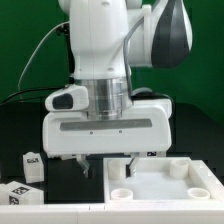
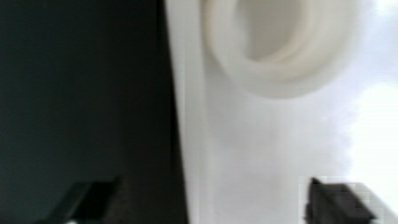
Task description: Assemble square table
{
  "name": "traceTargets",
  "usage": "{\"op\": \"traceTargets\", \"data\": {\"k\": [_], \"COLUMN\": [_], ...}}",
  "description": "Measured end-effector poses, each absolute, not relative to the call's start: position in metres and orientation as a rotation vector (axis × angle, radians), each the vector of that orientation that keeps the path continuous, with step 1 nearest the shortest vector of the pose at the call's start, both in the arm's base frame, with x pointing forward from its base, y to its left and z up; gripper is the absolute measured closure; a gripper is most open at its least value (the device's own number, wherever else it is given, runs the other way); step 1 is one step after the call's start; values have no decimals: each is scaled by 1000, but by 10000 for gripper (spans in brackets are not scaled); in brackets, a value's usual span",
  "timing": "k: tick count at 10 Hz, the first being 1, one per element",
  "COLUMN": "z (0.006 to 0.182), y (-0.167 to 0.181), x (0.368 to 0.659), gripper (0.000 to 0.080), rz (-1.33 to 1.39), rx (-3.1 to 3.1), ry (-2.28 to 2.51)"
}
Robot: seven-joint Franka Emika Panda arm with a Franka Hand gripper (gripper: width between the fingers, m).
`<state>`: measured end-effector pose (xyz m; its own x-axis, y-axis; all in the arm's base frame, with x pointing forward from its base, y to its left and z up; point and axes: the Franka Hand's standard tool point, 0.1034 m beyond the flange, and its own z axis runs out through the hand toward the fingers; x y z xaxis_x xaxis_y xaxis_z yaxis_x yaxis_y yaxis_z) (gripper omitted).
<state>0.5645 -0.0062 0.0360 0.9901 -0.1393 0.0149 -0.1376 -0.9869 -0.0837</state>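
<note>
The square table slab (image 1: pixel 160 182) is white with a raised rim and round corner sockets, and lies at the exterior view's lower right. My gripper (image 1: pixel 107 164) hangs low over the slab's far left corner, open, with one finger (image 1: pixel 85 163) outside the rim and the other (image 1: pixel 130 160) over the slab. In the wrist view the gripper (image 2: pixel 217 200) straddles the slab's edge (image 2: pixel 231 130), with a round socket (image 2: pixel 276 45) ahead of it. Nothing is between the jaws but the rim. Two white tag-marked legs (image 1: pixel 32 167) (image 1: pixel 18 192) lie at the lower left.
A white strip (image 1: pixel 60 213) runs along the front of the black table (image 1: pixel 25 125). A green backdrop (image 1: pixel 30 40) stands behind the arm, with a cable hanging at the left.
</note>
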Motion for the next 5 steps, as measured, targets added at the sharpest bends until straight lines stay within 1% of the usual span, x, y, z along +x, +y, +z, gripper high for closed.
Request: {"op": "traceTargets", "data": {"k": [1,2,5], "z": [47,53,50], "y": [5,12,9], "x": [561,563,562], "gripper": [198,160,151], "rz": [-1,-1,0], "rx": [-3049,-3066,-3069], "ry": [260,272,257]}}
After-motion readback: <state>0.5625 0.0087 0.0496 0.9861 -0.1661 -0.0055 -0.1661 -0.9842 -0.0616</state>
